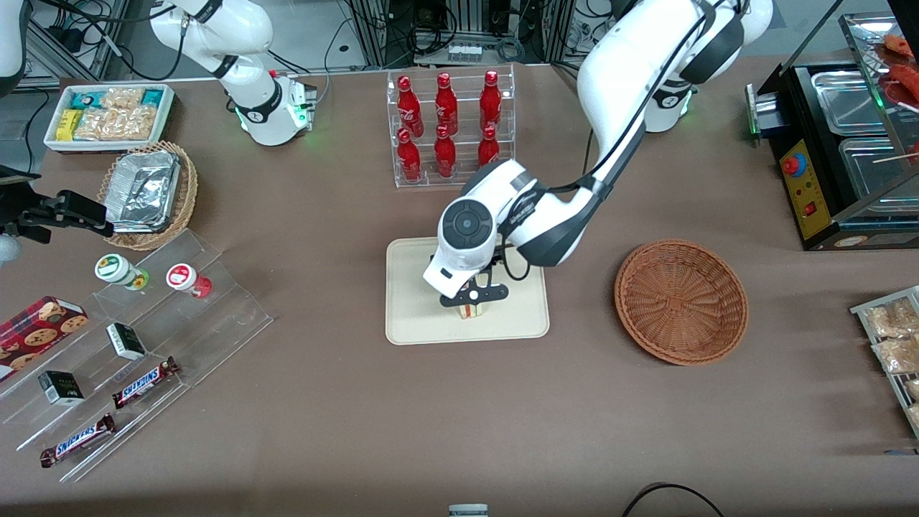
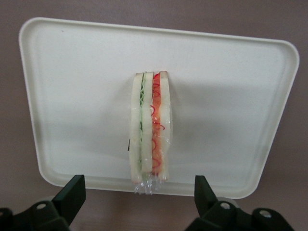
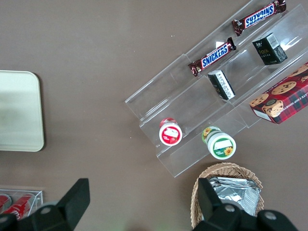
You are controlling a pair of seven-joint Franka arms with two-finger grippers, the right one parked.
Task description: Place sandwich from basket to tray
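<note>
Snickers bars (image 1: 77, 439) and small dark boxes (image 1: 61, 388) on a clear stepped display (image 1: 143, 352), toward the parked arm's end of the table, sit closest to the front camera. Tray (image 1: 416, 316): cream, rectangular, on the brown table (image 1: 323, 416) near its middle. Sandwich (image 2: 150, 126): standing on edge on the tray, filling layers of green and red facing up toward the wrist camera, its clear wrapping stopping short of the tray's rim nearest the front camera. Gripper (image 1: 474, 293): directly above the sandwich, fingers (image 2: 72, 192) spread wide, one on each side of the sandwich and well apart from it, holding nothing. Basket (image 1: 680, 301): reddish-brown wicker, on the table beside the tray toward the working arm's end, apart from it. Red bottles (image 1: 446, 126): six, in a clear rack, farther from the front camera than the tray. Foil containers (image 1: 143, 190): in a lighter wicker basket at the parked arm's end.
</note>
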